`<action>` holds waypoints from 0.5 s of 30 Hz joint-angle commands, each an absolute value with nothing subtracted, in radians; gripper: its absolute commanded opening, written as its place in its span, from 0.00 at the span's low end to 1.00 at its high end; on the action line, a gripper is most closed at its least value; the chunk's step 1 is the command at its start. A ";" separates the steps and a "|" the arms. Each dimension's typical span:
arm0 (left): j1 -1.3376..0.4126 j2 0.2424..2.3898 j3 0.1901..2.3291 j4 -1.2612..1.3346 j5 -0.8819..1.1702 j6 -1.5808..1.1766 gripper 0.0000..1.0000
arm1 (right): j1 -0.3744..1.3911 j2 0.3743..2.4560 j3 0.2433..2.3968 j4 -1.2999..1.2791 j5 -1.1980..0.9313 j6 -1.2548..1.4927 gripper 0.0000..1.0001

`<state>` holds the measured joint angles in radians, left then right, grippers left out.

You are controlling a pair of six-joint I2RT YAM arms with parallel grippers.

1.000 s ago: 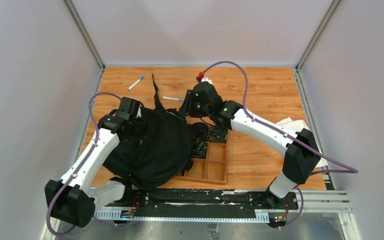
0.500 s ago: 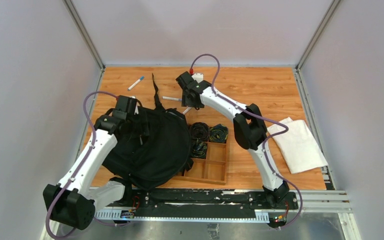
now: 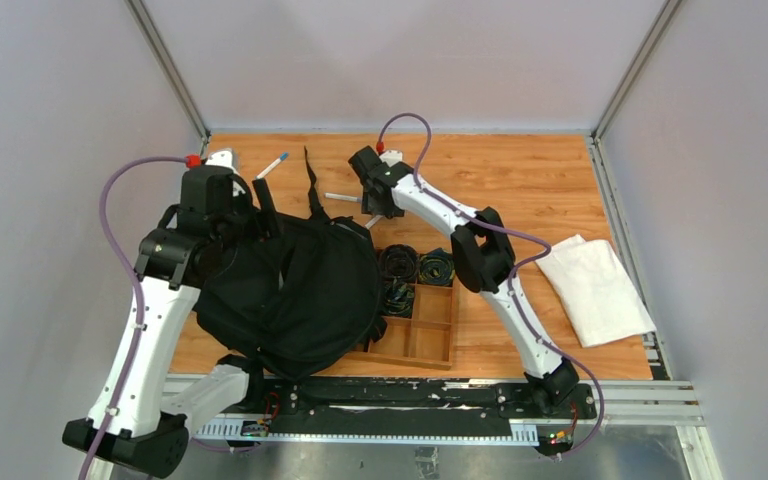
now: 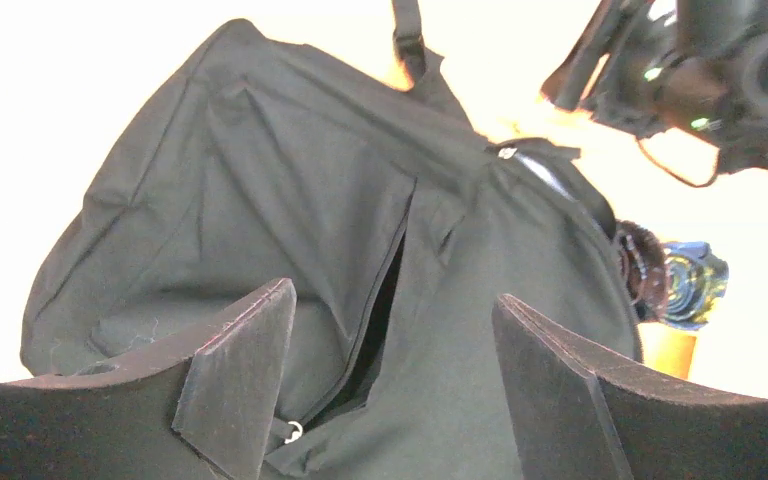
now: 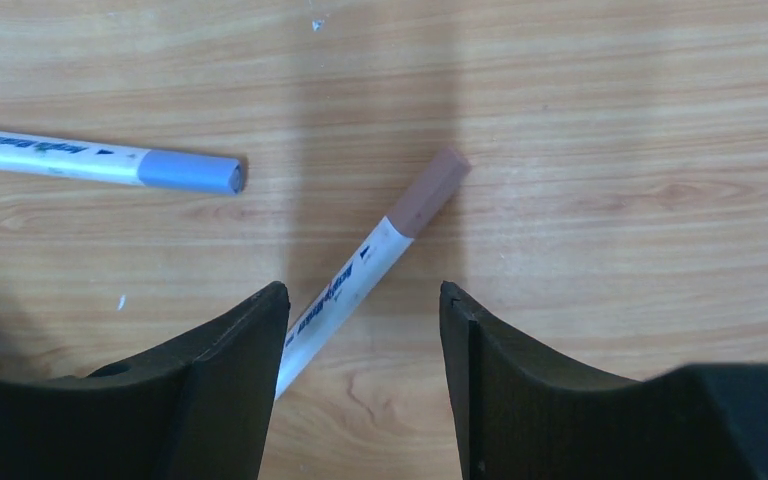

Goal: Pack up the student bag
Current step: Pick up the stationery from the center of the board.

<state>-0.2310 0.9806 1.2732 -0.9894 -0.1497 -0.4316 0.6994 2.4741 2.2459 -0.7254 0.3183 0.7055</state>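
Wood-grain tabletop (image 3: 540, 180) boxed in by grey walls, and the student bag (image 3: 290, 290) is slumped on the left half of it, with its right edge lapping over the wooden tray (image 3: 430, 340). From where I'm standing the left gripper (image 4: 392, 297) hangs right above the bag, fingers spread wide with nothing between them. Over at the far side the right gripper (image 5: 362, 290) sits low over the wood, fingers apart too, straddling a brown-capped marker (image 5: 365, 265) without pinching it. A blue-capped marker (image 5: 100, 160) lies just beside that one, and a white cloth (image 3: 595, 290) sits folded off to the right
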 commanded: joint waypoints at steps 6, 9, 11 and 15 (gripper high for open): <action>-0.224 1.100 1.418 -0.991 -0.191 -0.416 0.81 | 0.665 2.543 2.257 -0.763 0.336 0.727 0.46; -0.207 1.208 1.492 -0.977 -0.179 -0.418 0.90 | 0.642 2.481 2.167 -0.739 0.349 0.736 0.22; -0.190 1.293 1.558 -0.956 -0.161 -0.414 0.98 | 0.622 2.426 2.069 -0.693 0.341 0.727 0.08; -0.150 1.478 1.667 -0.918 -0.066 -0.358 1.00 | 0.582 2.345 1.952 -0.634 0.330 0.689 0.00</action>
